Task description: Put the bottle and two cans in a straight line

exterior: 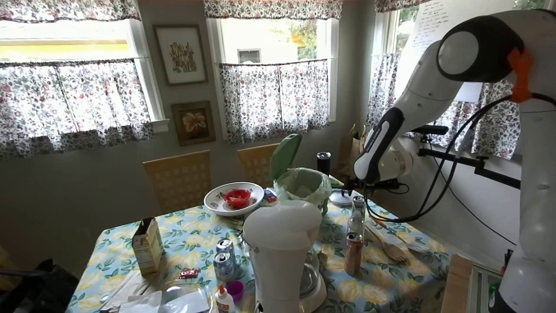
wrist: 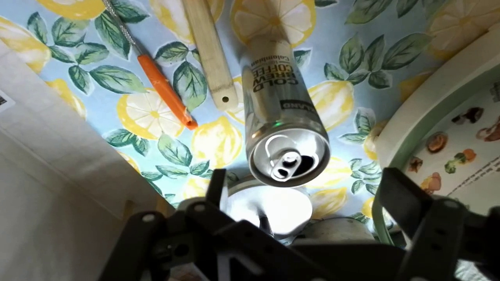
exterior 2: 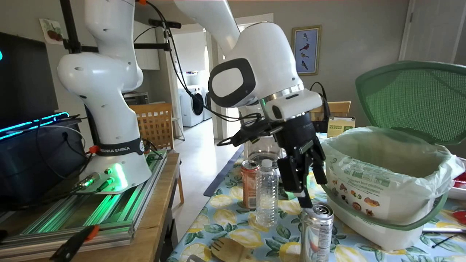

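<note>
Tbl (exterior: 186, 234), arm (exterior: 430, 98) bent, end effector (wrist: 304, 185) nr silver can (exterior 2: 316, 236)

Yellow and Green over Pale Blue

The tablecloth (wrist: 334, 39) is patterned with yellow lemons and green leaves on pale blue. The bin (exterior 2: 386, 237) is coloured white, its lid (exterior 2: 415, 98) and handle (exterior 2: 400, 227) green, and its side is printed with food pictures (exterior 2: 356, 206) in orange, brown and green. Just beside the bin, a silvery can (wrist: 279, 109) is lettered in dark print. Farther from the bin, the clear bottle (exterior 2: 267, 198) is capped in white, and the other can (exterior 2: 249, 185) is coloured reddish orange. Next to the bin, a red bowl (exterior: 236, 203) and a white bowl (exterior: 226, 211) decorated with dark motifs are seen. Near the bin, the gripper (wrist: 304, 175) is finished in black.
</note>
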{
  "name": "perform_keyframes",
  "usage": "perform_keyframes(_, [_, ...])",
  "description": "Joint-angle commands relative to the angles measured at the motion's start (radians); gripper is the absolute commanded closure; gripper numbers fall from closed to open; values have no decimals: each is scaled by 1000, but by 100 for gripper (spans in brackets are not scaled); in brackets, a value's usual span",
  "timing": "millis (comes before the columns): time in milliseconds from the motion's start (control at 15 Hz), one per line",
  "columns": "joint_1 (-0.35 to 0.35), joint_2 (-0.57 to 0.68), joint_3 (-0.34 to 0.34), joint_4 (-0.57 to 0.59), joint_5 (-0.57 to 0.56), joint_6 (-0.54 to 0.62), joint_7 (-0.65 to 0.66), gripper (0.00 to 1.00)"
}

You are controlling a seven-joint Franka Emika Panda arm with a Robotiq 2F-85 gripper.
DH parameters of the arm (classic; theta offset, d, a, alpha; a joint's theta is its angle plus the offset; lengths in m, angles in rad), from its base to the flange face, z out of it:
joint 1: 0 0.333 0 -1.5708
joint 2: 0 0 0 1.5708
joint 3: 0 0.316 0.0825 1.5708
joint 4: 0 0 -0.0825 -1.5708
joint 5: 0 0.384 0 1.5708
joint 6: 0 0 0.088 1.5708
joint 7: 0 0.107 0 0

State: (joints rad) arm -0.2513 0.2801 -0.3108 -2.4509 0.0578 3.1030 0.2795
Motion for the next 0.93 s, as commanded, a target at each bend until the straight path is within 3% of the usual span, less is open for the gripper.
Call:
perform_keyframes(0, [-10,58,16,39,42,22,-47,0])
perform_keyframes(333, [-10,91,14,52,41,26,-61,0])
perform_keyframes(400, [-11,97,14,53,41,28,-64,25])
perform_keyframes(533, [-12,106,15,55,41,29,-69,34])
perform_keyframes(800, [-15,104,22,50,46,18,-71,63])
perform_keyframes(867, [-14,98,23,47,48,13,-70,63])
